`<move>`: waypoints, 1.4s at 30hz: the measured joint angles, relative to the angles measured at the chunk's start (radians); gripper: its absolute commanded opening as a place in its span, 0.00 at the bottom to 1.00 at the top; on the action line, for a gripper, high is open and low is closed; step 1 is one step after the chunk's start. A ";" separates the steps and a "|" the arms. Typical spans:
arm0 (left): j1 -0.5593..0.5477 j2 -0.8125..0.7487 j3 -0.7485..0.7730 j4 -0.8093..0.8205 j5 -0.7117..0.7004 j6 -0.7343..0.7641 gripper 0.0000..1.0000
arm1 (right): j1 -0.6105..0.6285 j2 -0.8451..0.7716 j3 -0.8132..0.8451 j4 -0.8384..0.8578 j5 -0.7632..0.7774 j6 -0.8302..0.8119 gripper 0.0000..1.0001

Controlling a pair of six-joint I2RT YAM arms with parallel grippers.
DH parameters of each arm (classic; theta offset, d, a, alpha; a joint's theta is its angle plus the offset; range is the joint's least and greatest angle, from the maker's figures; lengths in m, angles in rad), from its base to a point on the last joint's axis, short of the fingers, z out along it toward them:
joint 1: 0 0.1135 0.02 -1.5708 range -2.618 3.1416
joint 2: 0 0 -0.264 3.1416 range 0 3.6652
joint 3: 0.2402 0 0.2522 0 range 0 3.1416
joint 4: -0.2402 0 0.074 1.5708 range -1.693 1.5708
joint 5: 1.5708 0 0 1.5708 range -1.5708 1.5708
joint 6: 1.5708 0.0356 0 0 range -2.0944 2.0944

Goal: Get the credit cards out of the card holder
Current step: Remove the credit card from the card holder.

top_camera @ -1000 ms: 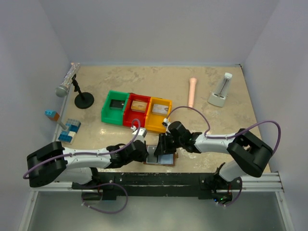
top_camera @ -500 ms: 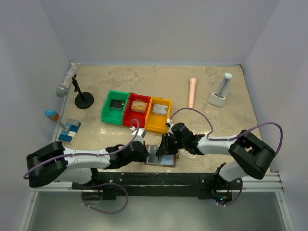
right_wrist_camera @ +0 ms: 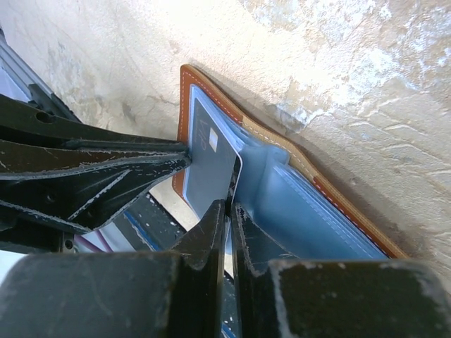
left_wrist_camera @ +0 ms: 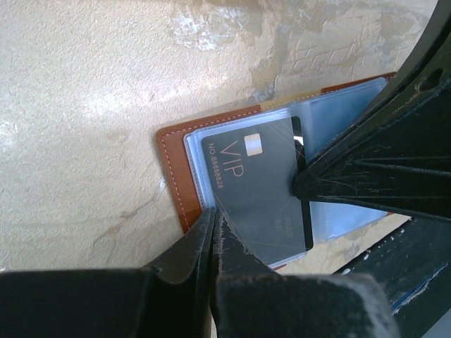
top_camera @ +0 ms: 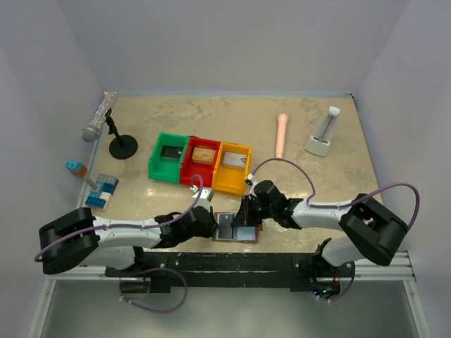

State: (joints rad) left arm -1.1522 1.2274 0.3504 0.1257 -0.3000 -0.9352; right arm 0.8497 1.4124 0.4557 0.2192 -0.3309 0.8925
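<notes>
The card holder (top_camera: 235, 230) lies open at the table's near edge, brown rim (left_wrist_camera: 173, 169) around a pale blue inside (right_wrist_camera: 310, 211). A grey credit card (left_wrist_camera: 261, 183) marked VIP sticks partway out of its clear sleeve. My left gripper (left_wrist_camera: 213, 224) is shut with its tips pinched on the holder's left leaf, beside the card's corner. My right gripper (right_wrist_camera: 230, 209) comes in from the other side and is shut on the credit card's (right_wrist_camera: 211, 169) edge. In the top view the two grippers, left (top_camera: 215, 224) and right (top_camera: 246, 215), meet over the holder.
Green (top_camera: 169, 156), red (top_camera: 201, 160) and yellow (top_camera: 232, 166) bins stand in a row just behind the holder, with flat things in them. A microphone stand (top_camera: 121, 145), blue blocks (top_camera: 102, 190), a pink tube (top_camera: 281, 134) and a white stand (top_camera: 324, 135) sit farther off. A black rail (top_camera: 246, 264) runs along the near edge.
My right gripper has closed onto the card's edge and its arm has sunk slightly toward the near edge. My left gripper has closed the last bit on the holder.
</notes>
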 measured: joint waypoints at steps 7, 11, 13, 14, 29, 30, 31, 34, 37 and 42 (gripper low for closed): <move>0.000 -0.025 -0.005 -0.025 -0.002 -0.006 0.13 | -0.002 -0.004 -0.001 0.006 -0.001 0.001 0.08; 0.000 -0.050 -0.005 -0.050 -0.008 -0.005 0.14 | -0.005 -0.008 -0.001 0.007 -0.007 -0.003 0.14; 0.000 -0.055 -0.005 -0.053 -0.011 -0.005 0.13 | -0.005 -0.008 -0.001 0.008 -0.012 -0.006 0.14; 0.000 -0.056 -0.005 -0.056 -0.012 -0.005 0.12 | -0.005 -0.008 -0.001 0.007 -0.013 -0.008 0.13; 0.000 -0.040 -0.005 -0.064 -0.016 -0.008 0.00 | -0.013 -0.008 -0.002 0.007 -0.027 -0.014 0.23; 0.000 -0.039 -0.005 -0.064 -0.016 -0.009 0.00 | -0.013 -0.008 -0.002 0.007 -0.027 -0.014 0.24; 0.000 -0.038 -0.005 -0.063 -0.017 -0.012 0.00 | -0.014 -0.008 -0.002 0.007 -0.027 -0.014 0.24; 0.000 -0.037 -0.005 -0.063 -0.018 -0.016 0.00 | -0.015 -0.008 -0.002 0.007 -0.028 -0.014 0.24; 0.000 -0.036 -0.005 -0.061 -0.019 -0.016 0.00 | -0.015 -0.008 -0.002 0.008 -0.029 -0.014 0.26; 0.000 -0.031 -0.005 -0.055 -0.018 -0.016 0.00 | -0.015 -0.008 -0.002 0.007 -0.039 -0.016 0.29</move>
State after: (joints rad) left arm -1.1522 1.1961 0.3450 0.0711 -0.3183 -0.9512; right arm 0.8345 1.4048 0.4538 0.2264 -0.3695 0.8764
